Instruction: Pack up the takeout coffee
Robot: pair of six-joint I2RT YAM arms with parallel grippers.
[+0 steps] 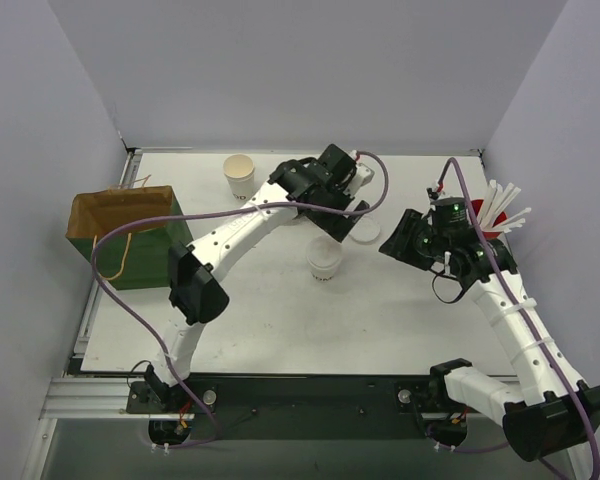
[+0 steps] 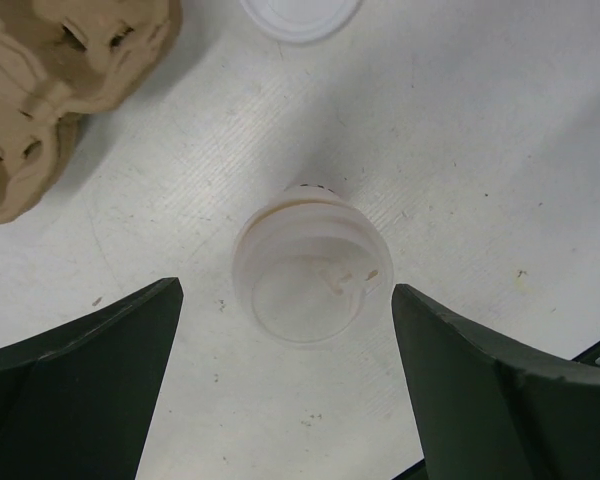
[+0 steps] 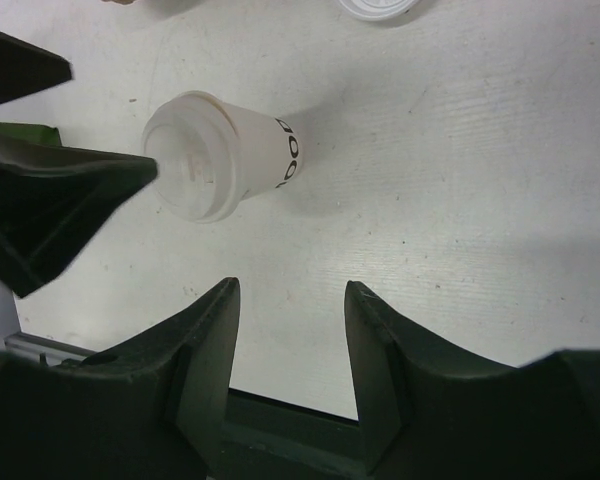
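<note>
— So, where is the coffee?

— One lidded cup (image 2: 310,265) stands upright near the middle of the desk (image 1: 280,330), with its whitish lid pressed on. An open cup (image 1: 239,175), tan inside, stands at the far edge, left of centre and well apart from the first. A loose lid (image 1: 365,232) lies flat on the desk just beyond the lidded cup and to its right.

— And the arms?

— The left end effector (image 2: 287,292) hangs over the lidded cup, released. Its fingers are spread wide, one on either side, and its own camera shows bare desk between the left finger and the cup, but none at the right fingertip. In the right wrist view one left fingertip sits at the lid's rim, but I cannot tell whether it touches. The right end effector (image 3: 292,290) is off to the cup's right, partly spread, with nothing between its fingers.

— What else is around?

— A brown cardboard carrier (image 2: 50,90) lies near the lidded cup, on its far left in the left wrist view. A paper bag (image 1: 130,235), brown and green with cord handles, sits at the desk's left edge. At the right edge is a red cup (image 1: 492,232) holding white straws (image 1: 510,200).
</note>
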